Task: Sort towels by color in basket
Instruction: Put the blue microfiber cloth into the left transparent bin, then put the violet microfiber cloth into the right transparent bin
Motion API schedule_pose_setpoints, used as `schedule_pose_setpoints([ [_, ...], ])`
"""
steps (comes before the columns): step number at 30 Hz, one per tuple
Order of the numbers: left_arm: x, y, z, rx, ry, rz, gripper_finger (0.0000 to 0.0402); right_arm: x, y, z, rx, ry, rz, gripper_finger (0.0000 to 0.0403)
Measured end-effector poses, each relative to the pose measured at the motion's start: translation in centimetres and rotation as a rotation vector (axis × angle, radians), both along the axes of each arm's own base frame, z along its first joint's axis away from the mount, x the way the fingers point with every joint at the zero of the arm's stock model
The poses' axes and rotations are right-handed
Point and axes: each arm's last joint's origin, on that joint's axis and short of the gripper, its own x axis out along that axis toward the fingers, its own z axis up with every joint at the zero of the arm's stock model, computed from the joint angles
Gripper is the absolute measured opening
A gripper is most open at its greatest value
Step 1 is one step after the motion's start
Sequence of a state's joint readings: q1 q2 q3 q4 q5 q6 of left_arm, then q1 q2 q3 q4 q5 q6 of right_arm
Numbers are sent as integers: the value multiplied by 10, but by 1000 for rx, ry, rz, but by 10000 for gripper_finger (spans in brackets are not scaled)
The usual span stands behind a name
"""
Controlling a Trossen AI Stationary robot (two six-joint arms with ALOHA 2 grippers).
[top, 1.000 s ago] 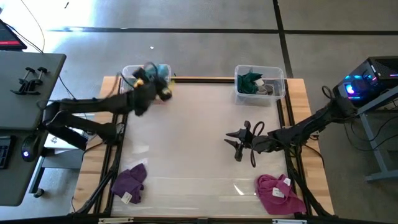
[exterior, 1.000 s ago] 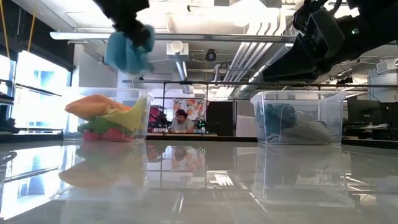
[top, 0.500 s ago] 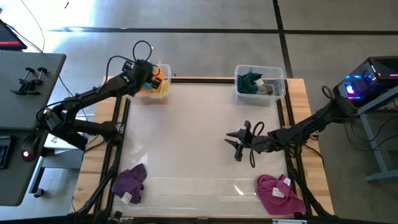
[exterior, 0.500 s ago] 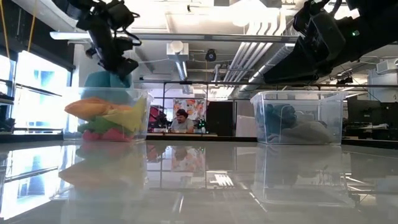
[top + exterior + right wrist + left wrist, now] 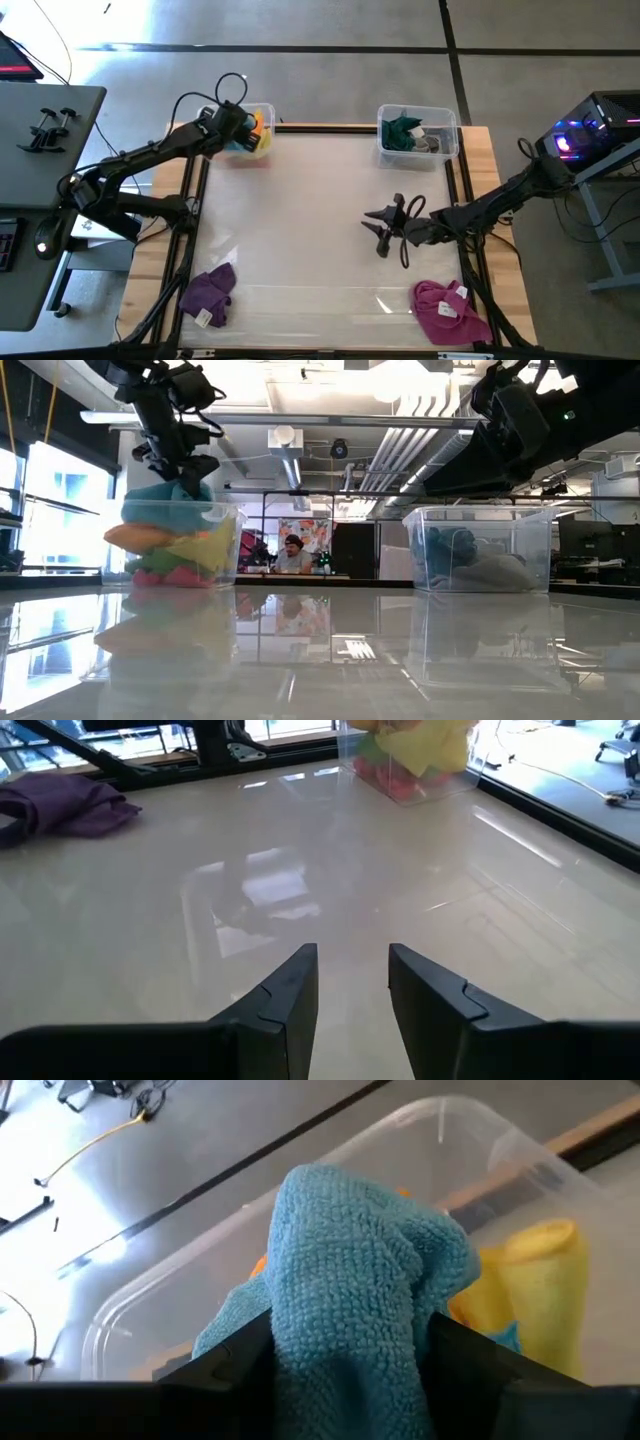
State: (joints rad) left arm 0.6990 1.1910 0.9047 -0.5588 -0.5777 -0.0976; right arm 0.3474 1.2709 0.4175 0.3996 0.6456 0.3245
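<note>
My left gripper (image 5: 238, 127) hangs over the clear left bin (image 5: 175, 545) at the table's far left, open, with the light blue towel (image 5: 350, 1280) between its fingers. That towel (image 5: 150, 493) lies on top of the yellow, orange, green and pink towels in the bin. The right bin (image 5: 418, 133) holds a dark teal and a grey towel. A purple towel (image 5: 210, 293) lies near left on the table and a magenta towel (image 5: 448, 310) near right. My right gripper (image 5: 385, 235) hovers open over the table's right half, holding nothing. My left gripper has its spread fingers (image 5: 240, 1370) on either side of the light blue towel's bunched upper fold (image 5: 345, 1330), and the cloth still lies against both inner sides. The fingers come from above, slanting down into the bin. The towel rests on the pile below.
The table top between the two bins and the two loose towels is bare and glossy (image 5: 300, 870). Black frame rails run along the table's left and right sides (image 5: 190, 230). A person sits in the room far behind the table (image 5: 292, 555).
My left gripper has carried the light blue towel from high above the table down to the left bin and has opened. The towel, which hung clear in the air, now lies slumped on the pile in the bin.
</note>
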Motion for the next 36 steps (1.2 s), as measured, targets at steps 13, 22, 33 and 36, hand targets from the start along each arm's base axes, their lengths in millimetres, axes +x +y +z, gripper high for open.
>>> schedule_pose_setpoints([
  [13, -10, -5, 13, 49, 35, -59, 192, 0, -1, 0, 3, -6, -19, 119],
  [22, -23, -5, 25, 64, -78, -30, 256, 0, 0, 0, 9, -6, -16, 119],
  [33, -30, 3, 22, 20, -127, 17, 240, 0, 0, 0, 7, -5, -14, 119],
  [36, -27, 17, 7, -86, -150, 6, 225, 0, 0, 0, 9, -6, -15, 119],
])
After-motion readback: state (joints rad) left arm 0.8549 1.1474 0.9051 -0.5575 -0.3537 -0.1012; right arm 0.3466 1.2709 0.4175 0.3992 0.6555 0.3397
